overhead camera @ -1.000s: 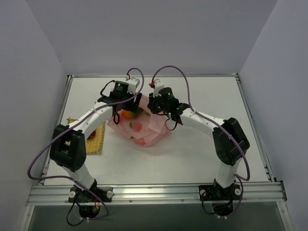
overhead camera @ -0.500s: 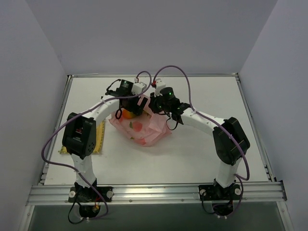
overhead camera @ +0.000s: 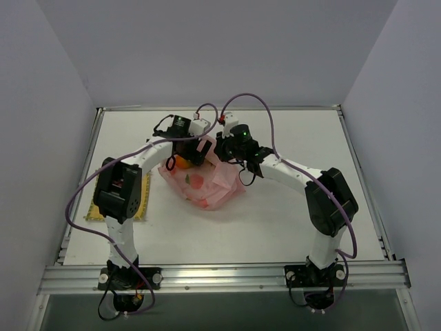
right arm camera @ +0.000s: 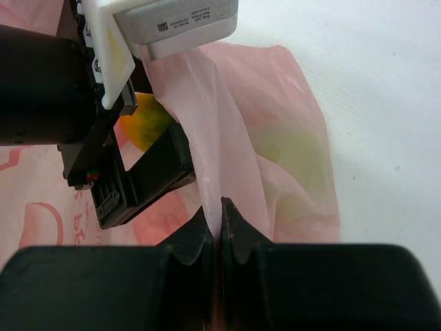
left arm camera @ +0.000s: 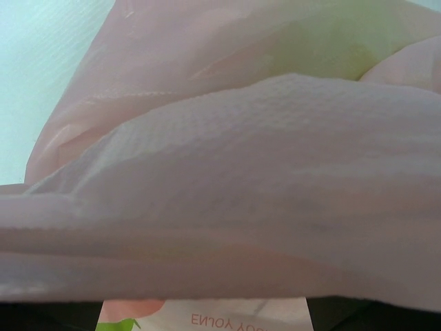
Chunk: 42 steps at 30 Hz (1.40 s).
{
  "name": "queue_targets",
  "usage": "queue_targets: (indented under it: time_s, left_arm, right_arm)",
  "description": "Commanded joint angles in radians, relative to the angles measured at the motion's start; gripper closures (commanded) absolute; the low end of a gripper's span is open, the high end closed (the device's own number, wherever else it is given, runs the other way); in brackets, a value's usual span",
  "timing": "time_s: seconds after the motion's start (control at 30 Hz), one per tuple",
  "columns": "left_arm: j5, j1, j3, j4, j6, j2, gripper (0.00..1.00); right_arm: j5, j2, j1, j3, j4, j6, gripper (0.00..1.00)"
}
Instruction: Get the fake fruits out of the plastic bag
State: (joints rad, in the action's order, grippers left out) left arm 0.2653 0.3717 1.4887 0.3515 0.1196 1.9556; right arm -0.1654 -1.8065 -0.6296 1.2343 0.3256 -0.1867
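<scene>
The pink plastic bag (overhead camera: 209, 185) lies crumpled mid-table. My right gripper (right arm camera: 220, 207) is shut on a raised fold of the bag's film (right arm camera: 207, 124), lifting its edge. My left gripper (overhead camera: 198, 154) is at the bag's mouth, right beside the right one, jaws spread with nothing between them. Pink film (left arm camera: 227, 172) fills the left wrist view and hides its fingers. An orange fruit (overhead camera: 182, 163) sits just under the left gripper (right arm camera: 148, 148). A red fruit (overhead camera: 196, 181) is printed on the bag, and a yellow-green fruit (right arm camera: 296, 148) shows through it.
A flat yellow woven mat (overhead camera: 143, 201) lies left of the bag, partly under the left arm. Metal rails edge the table, and purple cables loop above both wrists.
The left gripper has moved down at the bag's mouth, and its jaws have widened. The right gripper has kept its hold on the bag fold.
</scene>
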Motion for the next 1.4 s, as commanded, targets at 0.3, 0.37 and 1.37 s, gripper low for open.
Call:
queue_targets:
  time_s: [0.3,0.37,1.37]
  left_arm:
    - [-0.047,-0.002,-0.065,0.063,-0.020,-0.052,0.06]
    - [-0.060,-0.004,-0.070,0.066,-0.023,-0.053,0.06]
    - [-0.007,0.010,-0.174,-0.034,-0.182,-0.281,0.21]
  right_arm:
    - [-0.013,0.003,0.002,0.002,0.038,-0.005,0.99]
    - [-0.010,-0.001,0.005,0.004,0.038,-0.003,0.99]
    - [-0.022,0.010,0.010,-0.012,0.058,-0.017,0.99]
